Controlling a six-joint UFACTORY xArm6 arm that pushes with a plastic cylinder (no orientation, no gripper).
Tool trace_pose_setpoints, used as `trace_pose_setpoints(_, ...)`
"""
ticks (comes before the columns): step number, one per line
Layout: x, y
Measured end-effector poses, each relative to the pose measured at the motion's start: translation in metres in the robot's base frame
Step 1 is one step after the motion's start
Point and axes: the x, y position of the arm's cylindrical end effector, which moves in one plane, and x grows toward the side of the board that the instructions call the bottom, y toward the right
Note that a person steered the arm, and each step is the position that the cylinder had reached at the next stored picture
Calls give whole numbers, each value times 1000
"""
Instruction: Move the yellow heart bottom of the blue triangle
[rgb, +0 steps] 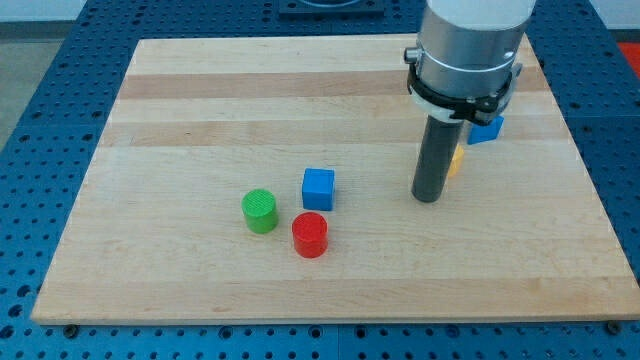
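My tip (428, 198) rests on the wooden board at the view's right of centre. A small sliver of the yellow heart (455, 160) shows just right of the rod; most of it is hidden behind the rod. The blue triangle (486, 129) lies a little above and right of the heart, partly hidden under the arm's grey body. My tip is below and slightly left of the heart in the view and looks to be against it.
A blue cube (318, 188), a green cylinder (260, 211) and a red cylinder (310, 235) sit close together at the board's lower middle, left of my tip. The wooden board (200, 100) lies on a blue perforated table.
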Motion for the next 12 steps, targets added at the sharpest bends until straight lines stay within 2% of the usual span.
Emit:
trace_pose_setpoints(1,-18,-20)
trace_pose_setpoints(4,-30,-16)
trace_pose_setpoints(8,-30,48)
trace_pose_setpoints(12,-33,67)
